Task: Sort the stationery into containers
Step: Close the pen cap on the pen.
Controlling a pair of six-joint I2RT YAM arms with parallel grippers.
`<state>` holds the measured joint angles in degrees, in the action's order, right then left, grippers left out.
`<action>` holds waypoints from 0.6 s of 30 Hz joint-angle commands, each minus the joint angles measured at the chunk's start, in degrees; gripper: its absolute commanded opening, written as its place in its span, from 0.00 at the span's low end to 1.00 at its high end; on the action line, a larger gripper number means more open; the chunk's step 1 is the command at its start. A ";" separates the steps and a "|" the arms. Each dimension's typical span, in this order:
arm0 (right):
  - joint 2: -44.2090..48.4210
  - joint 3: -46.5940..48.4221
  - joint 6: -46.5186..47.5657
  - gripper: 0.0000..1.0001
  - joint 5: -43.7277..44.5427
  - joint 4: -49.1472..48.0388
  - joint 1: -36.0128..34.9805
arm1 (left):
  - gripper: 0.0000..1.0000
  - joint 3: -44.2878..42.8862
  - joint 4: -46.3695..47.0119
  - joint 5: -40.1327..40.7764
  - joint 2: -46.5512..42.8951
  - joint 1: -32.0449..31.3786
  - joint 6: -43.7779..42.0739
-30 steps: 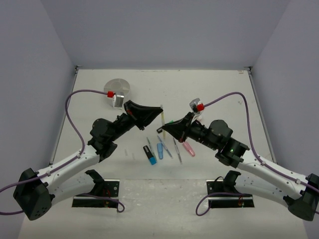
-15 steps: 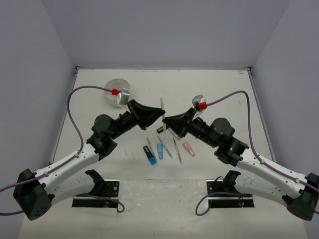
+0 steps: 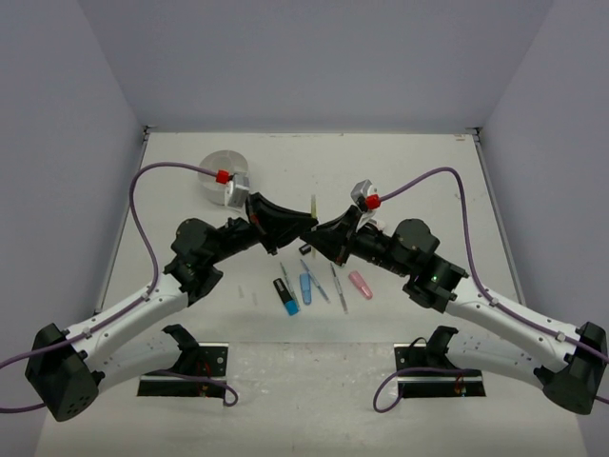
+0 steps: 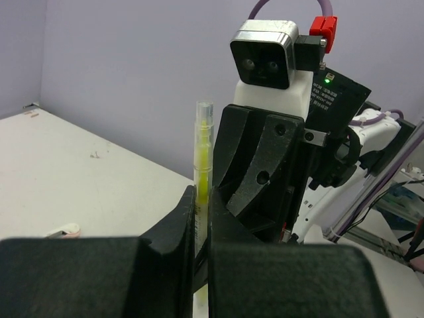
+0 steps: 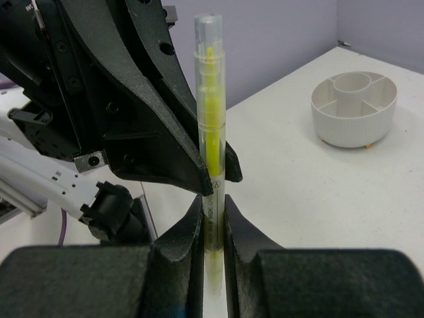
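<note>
A yellow stick (image 3: 313,205) in a clear tube stands upright above the table's middle, and both grippers meet on it. My left gripper (image 3: 305,227) is shut on the yellow stick (image 4: 203,152), seen between its fingers (image 4: 180,225). My right gripper (image 3: 318,232) is also shut on the same stick (image 5: 211,99), gripping just below the left fingertips (image 5: 199,173). The round white tub (image 3: 215,168) with compartments stands at the back left, empty in the right wrist view (image 5: 354,126). A blue black-capped highlighter (image 3: 285,296), a light blue one (image 3: 305,287), thin pens (image 3: 336,284) and a pink highlighter (image 3: 361,284) lie on the table below.
A small pale piece (image 3: 254,297) lies left of the blue highlighter. A small pink and white item (image 4: 63,231) lies on the table in the left wrist view. Purple cables arch over both arms. Grey walls close the table on three sides.
My left gripper carried the yellow stick slightly right. My right gripper moved left to meet it and closed on the stick.
</note>
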<state>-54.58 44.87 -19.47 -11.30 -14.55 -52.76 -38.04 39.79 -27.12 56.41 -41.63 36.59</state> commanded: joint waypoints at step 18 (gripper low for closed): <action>1.01 2.74 4.97 0.00 -6.36 3.57 -0.15 | 0.50 -13.46 -13.28 0.17 -0.15 0.01 -9.73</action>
<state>-54.59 45.06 -16.06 -16.17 -11.14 -52.82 -49.61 29.25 -25.66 55.28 -41.69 29.12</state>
